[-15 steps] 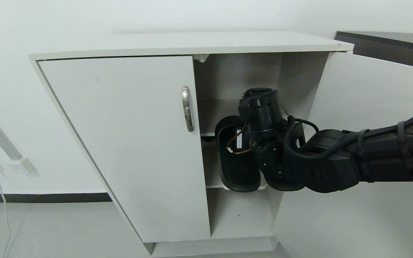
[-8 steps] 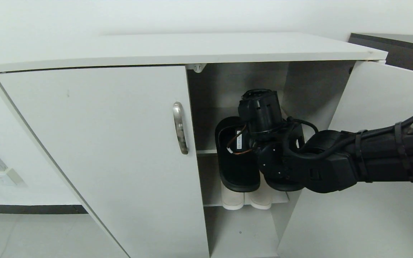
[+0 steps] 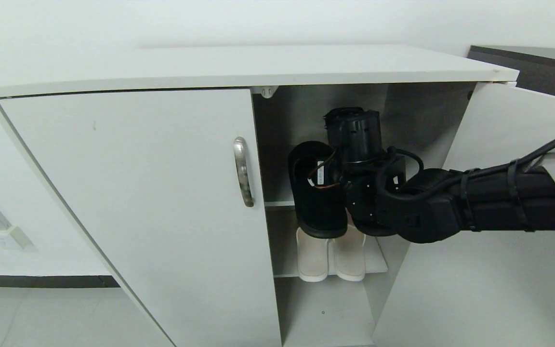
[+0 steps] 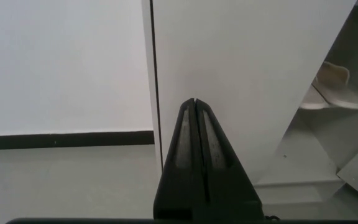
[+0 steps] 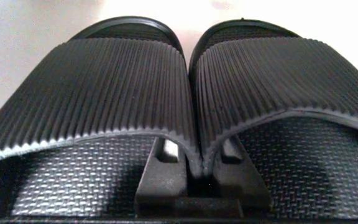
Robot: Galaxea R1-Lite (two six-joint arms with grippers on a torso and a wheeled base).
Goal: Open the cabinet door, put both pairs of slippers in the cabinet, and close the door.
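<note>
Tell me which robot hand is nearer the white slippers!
Right. The right gripper holds black slippers above the white slippers; the left gripper is outside, by the closed door.

Nothing legible; the small white label (image 3: 320, 177) is too blurred.

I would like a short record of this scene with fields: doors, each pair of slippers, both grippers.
Doors: white left cabinet door shut; white right cabinet door open.
White smooth slippers: side by side on the lower shelf.
Black ribbed slippers: held together by their straps, above the white pair.
Right gripper: shut on the black slippers.
Left gripper: shut, empty, before the left door.
</note>
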